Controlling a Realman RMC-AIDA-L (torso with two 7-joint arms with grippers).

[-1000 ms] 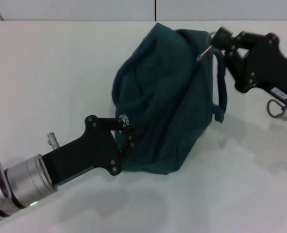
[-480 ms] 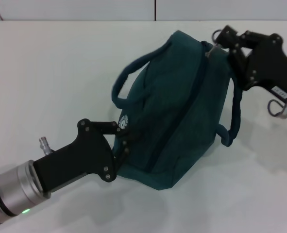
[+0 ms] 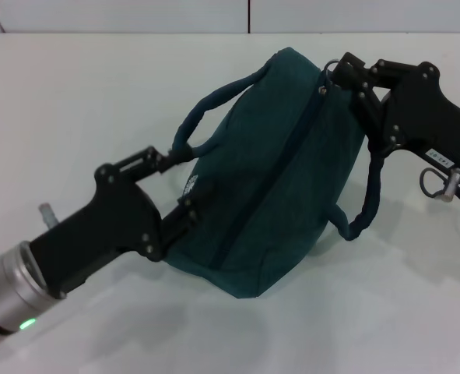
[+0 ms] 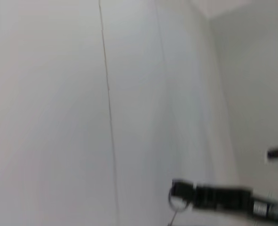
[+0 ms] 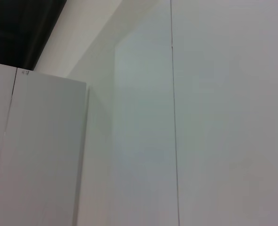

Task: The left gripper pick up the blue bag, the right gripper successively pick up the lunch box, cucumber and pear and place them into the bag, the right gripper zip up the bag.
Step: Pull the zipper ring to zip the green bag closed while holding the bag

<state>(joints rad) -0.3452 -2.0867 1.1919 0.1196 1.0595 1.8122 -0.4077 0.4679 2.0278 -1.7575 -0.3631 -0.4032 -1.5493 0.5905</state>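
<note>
Right now the blue bag (image 3: 276, 171) sits mid-table on the white table (image 3: 74, 101), tilted, with its dark zipper line running from the far right corner down toward the near left. The zip looks drawn shut along the whole stretch I can see, so whatever is inside is hidden; no lunch box, cucumber or pear shows anywhere.

From the near left, the left gripper (image 3: 175, 187) is opening its fingers at the bag's left end, one finger up by the base of the left handle (image 3: 214, 105), the other lower against the fabric. The small white logo shows just above that lower finger.

At the bag's far right corner, the right gripper (image 3: 337, 72) is pinched on the metal ring pull (image 3: 330, 68); the ring pokes out just above the fingertips, though the exact contact is hard to make out. The second handle (image 3: 367, 199) hangs down the right side, partly behind that arm.

The left wrist view gives only blurred pale wall plus a dark bar with a ring at its end low in the picture, probably the other arm. The right wrist view shows plain white panels, nothing of the bag.
</note>
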